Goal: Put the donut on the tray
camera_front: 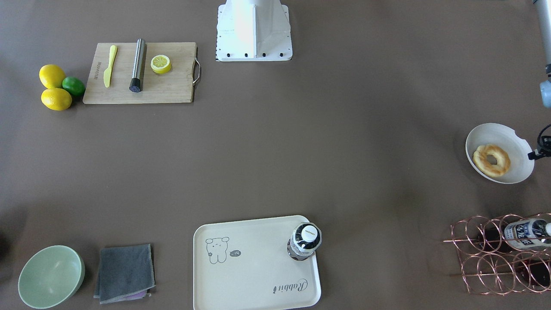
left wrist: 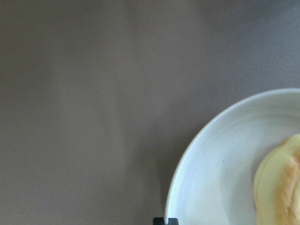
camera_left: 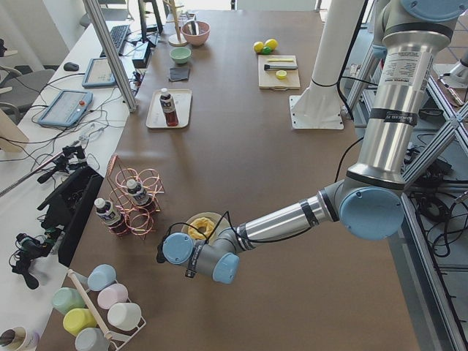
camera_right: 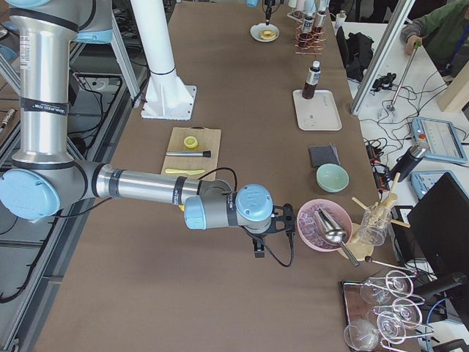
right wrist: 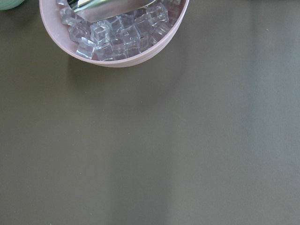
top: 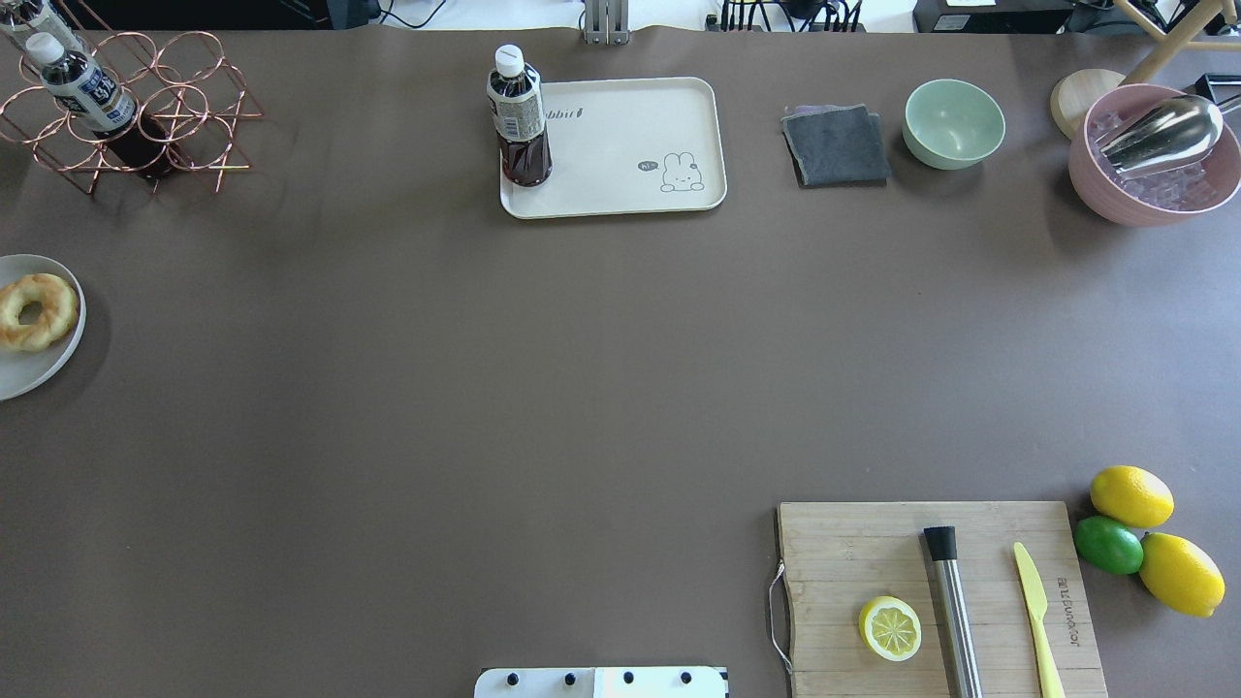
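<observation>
Left arm stretched low; wrist at plate rim, near donut.

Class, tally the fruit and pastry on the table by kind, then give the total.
Whole lemons: 2
Lime: 1
Lemon half: 1
Donut: 1
Total: 5

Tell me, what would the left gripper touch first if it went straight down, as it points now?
Most likely the white plate near its rim, or the bare table just beside it, not the donut. The wrist view leaves depth unclear.
</observation>
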